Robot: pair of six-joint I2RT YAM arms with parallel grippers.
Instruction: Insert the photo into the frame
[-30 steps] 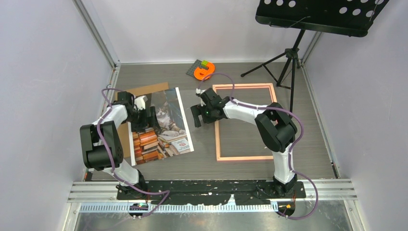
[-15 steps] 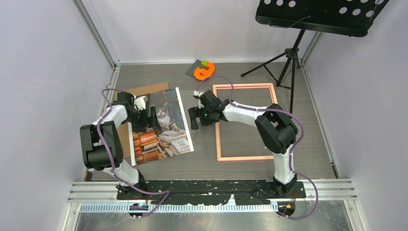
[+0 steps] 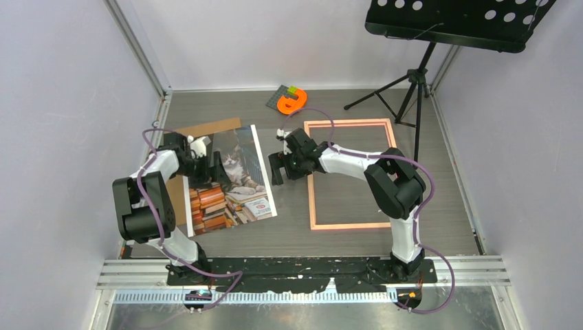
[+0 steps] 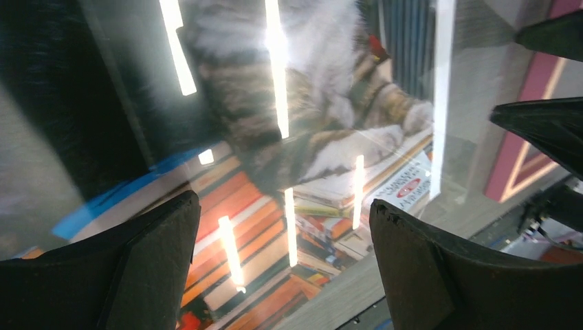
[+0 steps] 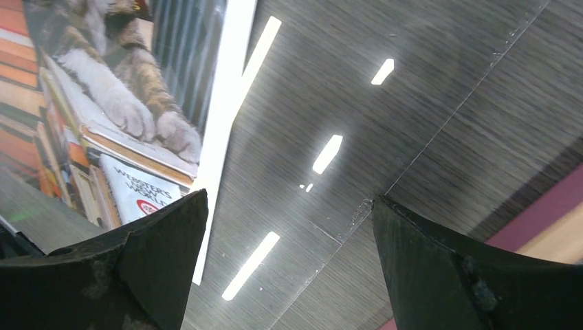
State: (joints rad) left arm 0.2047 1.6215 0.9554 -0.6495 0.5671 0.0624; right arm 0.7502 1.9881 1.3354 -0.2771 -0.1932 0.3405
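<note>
Two grippers stand spread wide, holding nothing: the left gripper (image 4: 280,203) hovers over the photo's (image 3: 230,182) cat, and the right gripper (image 5: 289,199) hangs above the bare bench (image 3: 289,227) strip between the photo's right edge and the frame's (image 3: 311,192) left rail.

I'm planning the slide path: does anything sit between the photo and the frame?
Only the right gripper hangs over the strip of table between the photo and the frame, jaws open, near the frame's left rail. The right wrist view shows a faint straight edge there, perhaps a clear sheet.

wide overhead; both close wrist views share photo (image 4: 289,130).
</note>
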